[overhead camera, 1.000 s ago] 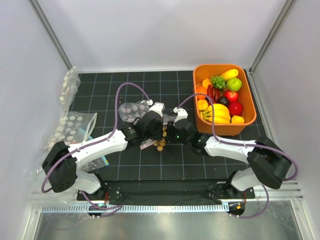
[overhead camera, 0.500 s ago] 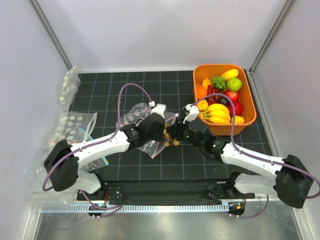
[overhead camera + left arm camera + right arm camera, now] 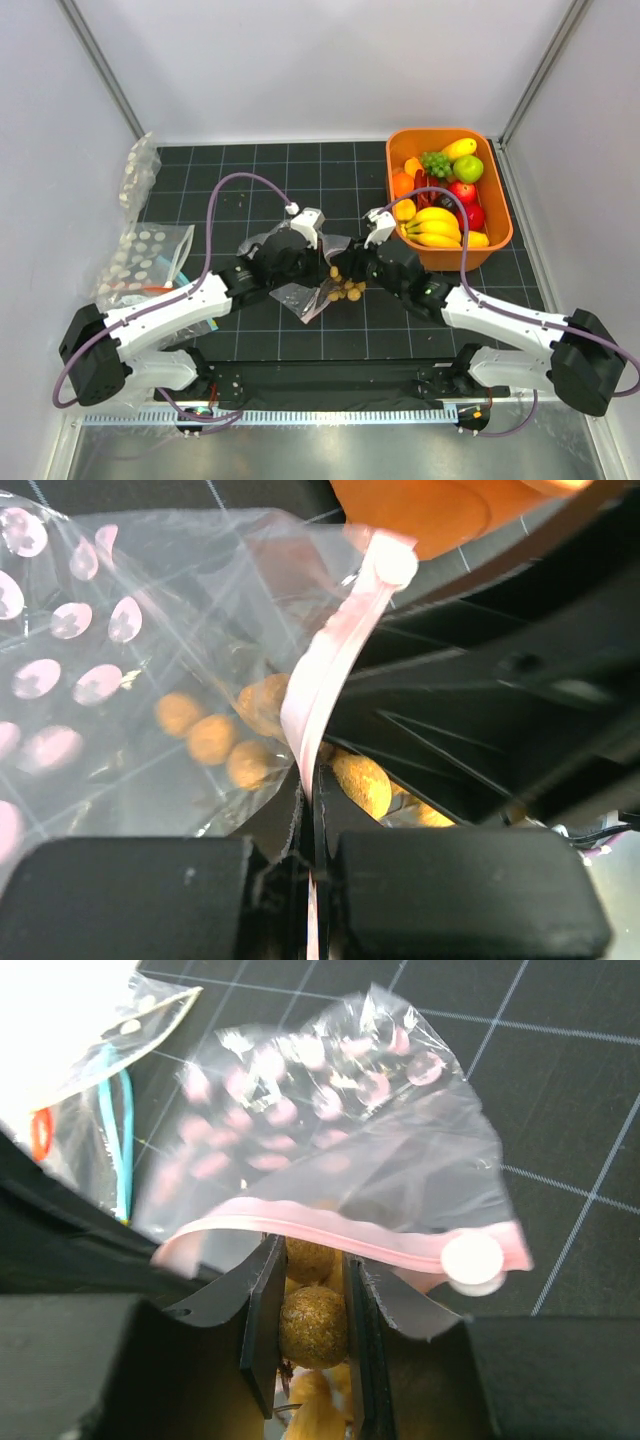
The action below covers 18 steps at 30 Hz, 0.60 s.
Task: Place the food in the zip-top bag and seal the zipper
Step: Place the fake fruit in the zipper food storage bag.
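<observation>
The zip-top bag hangs crumpled over the mat's centre between both grippers. My left gripper is shut on the zipper, the pale pink rim strip, which runs up to a white slider. My right gripper is shut on the brown nut-like cluster and holds it at the bag's mouth, just under the zipper. In the right wrist view one brown ball sits between the fingers. More brown balls show through the bag's plastic. The other food lies in the tub.
The orange tub stands at the right, close to my right arm. Clear bags with bold white dots lie at the left edge, another further back; one with blue-orange trim shows in the right wrist view.
My right arm has lifted the nut cluster. My left arm's elbow has swung left, and the bag has shifted with the gripper.
</observation>
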Motion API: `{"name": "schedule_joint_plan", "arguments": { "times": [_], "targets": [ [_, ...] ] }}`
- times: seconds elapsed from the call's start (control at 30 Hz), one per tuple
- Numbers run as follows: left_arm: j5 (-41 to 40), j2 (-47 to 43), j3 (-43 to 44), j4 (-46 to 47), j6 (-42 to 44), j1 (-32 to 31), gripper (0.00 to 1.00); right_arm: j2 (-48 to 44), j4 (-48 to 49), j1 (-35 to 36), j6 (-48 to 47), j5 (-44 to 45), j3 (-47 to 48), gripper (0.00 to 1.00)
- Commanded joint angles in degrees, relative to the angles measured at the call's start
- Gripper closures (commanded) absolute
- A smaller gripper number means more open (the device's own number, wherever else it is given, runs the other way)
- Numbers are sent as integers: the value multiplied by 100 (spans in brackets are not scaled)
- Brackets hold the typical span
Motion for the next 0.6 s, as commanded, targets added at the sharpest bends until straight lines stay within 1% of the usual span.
{"name": "schedule_joint_plan", "arguments": {
  "times": [0.0,0.13,0.23,0.37,0.5,0.57],
  "targets": [
    [726,-273,24,855,-191,-67,100,309,34,32,124,277,288,99],
    [805,-388,-20,908,-235,-67,100,468,-142,32,300,647,349,99],
    [1234,-353,-99,1180,-392,-58,100,477,-151,32,405,814,349,99],
    [1718,33,-46,1425,-499,-67,100,520,-291,6,546,1016,402,99],
    [1938,306,24,1523,-472,-67,100,670,-450,-82,669,1069,472,99],
    [1869,289,24,1523,-411,-67,100,810,-581,-117,704,1096,542,99]
  ]
}}
